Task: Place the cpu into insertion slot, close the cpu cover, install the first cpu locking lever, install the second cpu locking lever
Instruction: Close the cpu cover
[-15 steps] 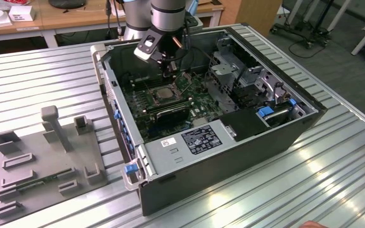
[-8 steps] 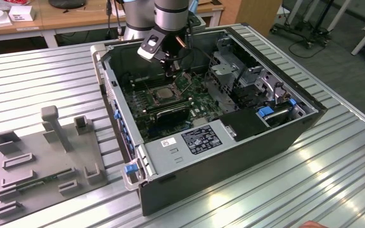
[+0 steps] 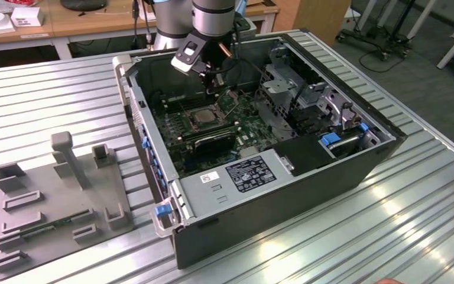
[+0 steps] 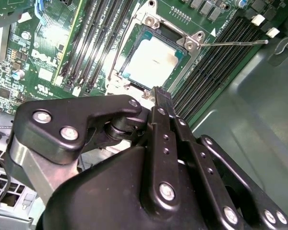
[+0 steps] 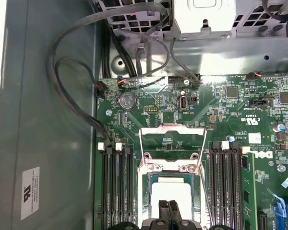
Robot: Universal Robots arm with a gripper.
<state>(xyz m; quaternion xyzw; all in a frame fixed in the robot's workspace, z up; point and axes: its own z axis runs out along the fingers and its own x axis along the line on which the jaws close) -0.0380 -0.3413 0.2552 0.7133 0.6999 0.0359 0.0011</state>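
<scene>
Cpu [image 4: 153,62], pale silvery square, lies flat inside the insertion slot [image 4: 168,31].

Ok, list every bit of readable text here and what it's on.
Sticker on case wall: too small to read.
Label on silver box: too small to read.
White print on motherboard: a maker's logo, left unquoted; codes too small to read.

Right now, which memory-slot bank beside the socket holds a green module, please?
The bank farther from the grey case wall; the wall-side bank is empty.
</scene>
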